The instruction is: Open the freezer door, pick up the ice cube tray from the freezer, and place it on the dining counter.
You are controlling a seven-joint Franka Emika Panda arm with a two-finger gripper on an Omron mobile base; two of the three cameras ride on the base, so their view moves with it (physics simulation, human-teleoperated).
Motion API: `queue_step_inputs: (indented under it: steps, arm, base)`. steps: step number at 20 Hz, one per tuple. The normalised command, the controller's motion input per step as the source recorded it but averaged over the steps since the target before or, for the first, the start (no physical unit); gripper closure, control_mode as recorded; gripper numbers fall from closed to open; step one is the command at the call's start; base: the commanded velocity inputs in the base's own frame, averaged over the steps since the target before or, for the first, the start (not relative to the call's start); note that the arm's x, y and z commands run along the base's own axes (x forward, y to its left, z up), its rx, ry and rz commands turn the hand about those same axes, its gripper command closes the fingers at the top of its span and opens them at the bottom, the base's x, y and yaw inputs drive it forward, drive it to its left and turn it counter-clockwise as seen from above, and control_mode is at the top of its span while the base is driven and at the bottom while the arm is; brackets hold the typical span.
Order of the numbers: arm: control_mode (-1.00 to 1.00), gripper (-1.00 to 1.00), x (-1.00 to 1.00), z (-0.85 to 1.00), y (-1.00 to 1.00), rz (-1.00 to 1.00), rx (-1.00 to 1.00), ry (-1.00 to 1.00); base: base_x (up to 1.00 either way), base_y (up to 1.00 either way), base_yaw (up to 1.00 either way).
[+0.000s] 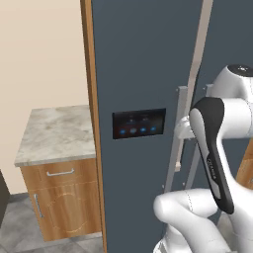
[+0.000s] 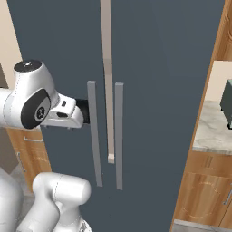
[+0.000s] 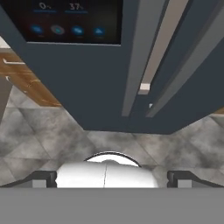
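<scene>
White robot arm links fill the foreground, and beyond them the claw (image 2: 86, 112) reaches up against the left of two grey vertical bar handles (image 2: 94, 133), its jaws spread wide and gripping nothing. That handle belongs to the freezer door (image 1: 133, 74), the slate-blue one carrying the black control panel (image 1: 139, 123) with its blue lights; the plain fridge door (image 2: 172, 90) sits just beside it with its own handle, a pale strip running between the two. The freezer door looks shut or very nearly so, and the ice cube tray would be somewhere behind it, out of sight. To the left stands a small marble-topped wooden cabinet (image 1: 54, 133) with a drawer. I'd judge this to be the very first step: getting hold of the handle to open the freezer. The next move seems to call for settling the jaws around the bar, clenching on it, then pulling outward along the door's swing.
</scene>
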Motion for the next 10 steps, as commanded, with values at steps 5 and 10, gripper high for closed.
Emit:
queue_step_inputs:
  steps: [5,10]
  arm:
    - [-1.0,-1.0,-0.05,0.0,-0.02,0.0,0.0,0.0]
    - [1.0,-1.0,0.0,0.0,0.0,0.0,0.0,0.0]
  base:
    - [0.0,0.0,0.0]
    - [-0.29,-0.09,0.0]
